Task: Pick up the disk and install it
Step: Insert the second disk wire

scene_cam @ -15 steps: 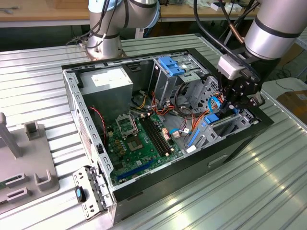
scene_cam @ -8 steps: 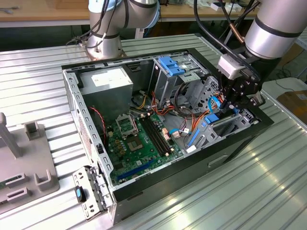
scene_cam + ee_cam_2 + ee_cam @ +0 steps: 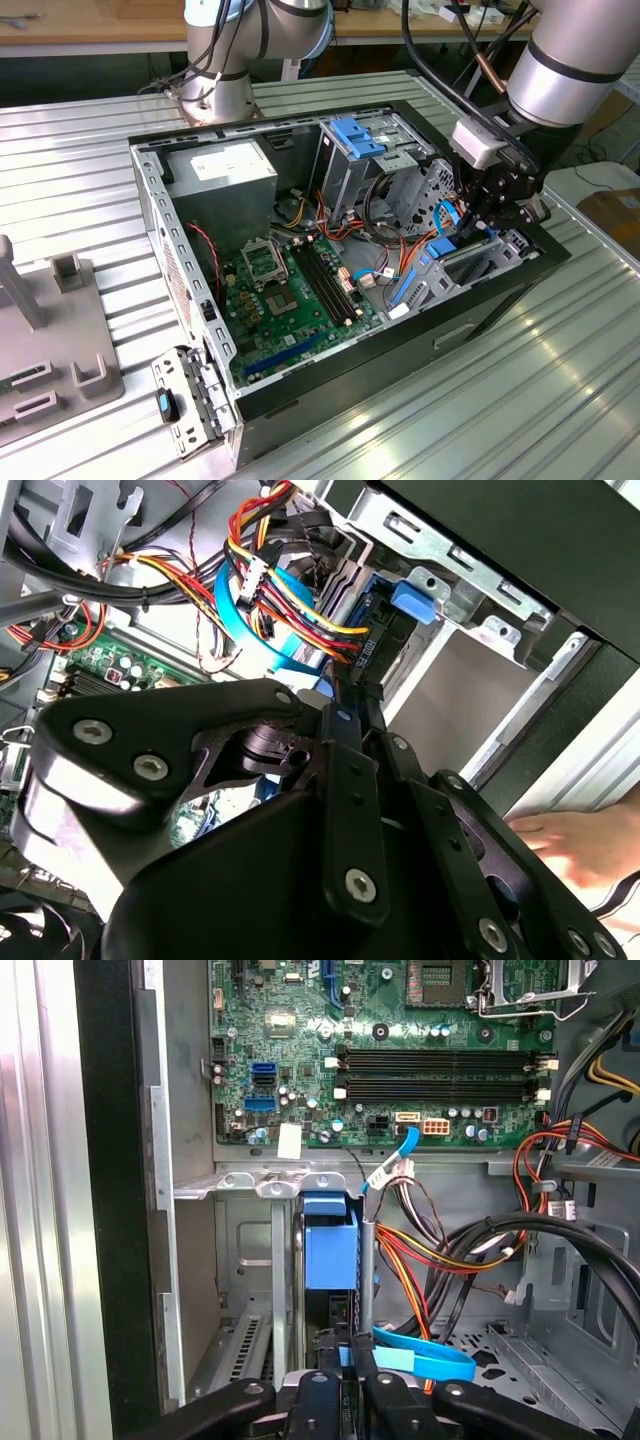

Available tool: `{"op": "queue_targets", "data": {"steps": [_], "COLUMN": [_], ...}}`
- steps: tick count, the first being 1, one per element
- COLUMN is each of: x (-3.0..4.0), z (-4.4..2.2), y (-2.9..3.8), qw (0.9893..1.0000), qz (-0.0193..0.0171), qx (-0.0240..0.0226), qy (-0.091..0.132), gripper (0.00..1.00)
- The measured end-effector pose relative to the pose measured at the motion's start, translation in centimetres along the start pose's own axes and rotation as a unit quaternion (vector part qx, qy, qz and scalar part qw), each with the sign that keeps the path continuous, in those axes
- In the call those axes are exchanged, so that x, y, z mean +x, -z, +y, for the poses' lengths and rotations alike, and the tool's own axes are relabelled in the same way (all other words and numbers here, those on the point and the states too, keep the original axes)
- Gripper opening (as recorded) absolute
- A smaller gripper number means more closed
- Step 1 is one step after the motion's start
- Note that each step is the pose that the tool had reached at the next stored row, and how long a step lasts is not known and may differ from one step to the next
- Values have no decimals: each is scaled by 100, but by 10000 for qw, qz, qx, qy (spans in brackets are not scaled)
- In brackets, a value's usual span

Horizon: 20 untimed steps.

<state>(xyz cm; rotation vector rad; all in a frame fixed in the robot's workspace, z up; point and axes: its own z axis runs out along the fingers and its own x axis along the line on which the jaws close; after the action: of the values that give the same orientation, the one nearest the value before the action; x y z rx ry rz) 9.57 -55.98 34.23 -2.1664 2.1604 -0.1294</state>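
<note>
Exterior view: disk [image 3: 446, 249] edge-up in bay.

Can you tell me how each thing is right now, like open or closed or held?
Case: lying on its side, side panel off, inside showing.
Disk: standing on edge in the bay by the case wall, gripped.
End effector: shut on the disk.
Flat blue cable: loose, curled beside the disk.
Memory slots: empty.

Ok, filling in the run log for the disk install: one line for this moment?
gripper: shut on disk | disk: upright, in drive bay of computer case | beside cables | hand near case
</note>
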Motion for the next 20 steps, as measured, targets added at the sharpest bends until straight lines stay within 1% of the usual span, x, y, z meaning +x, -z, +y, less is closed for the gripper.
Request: {"op": "queue_targets", "data": {"steps": [4, 8, 10, 14, 15, 16, 17, 18, 20], "x": [0, 0, 0, 0, -1, 0, 0, 0, -2], "z": [4, 29, 29, 29, 30, 30, 29, 29, 20], "y": [-4, -1, -2, -2, -6, -2, -2, 4, 74], "qw": [10000, 10000, 9999, 9999, 9999, 9999, 9999, 9999, 9999], "qz": [-10, -9, 3, 4, -1, 3, 3, 5, 4], "qx": [1, 0, 0, 0, 0, 0, 0, 0, 0], "qy": [-1, -4, -110, -112, -113, -113, -113, -113, -113], "gripper": [16, 16, 16, 16, 17, 24, 24, 24, 24]}}
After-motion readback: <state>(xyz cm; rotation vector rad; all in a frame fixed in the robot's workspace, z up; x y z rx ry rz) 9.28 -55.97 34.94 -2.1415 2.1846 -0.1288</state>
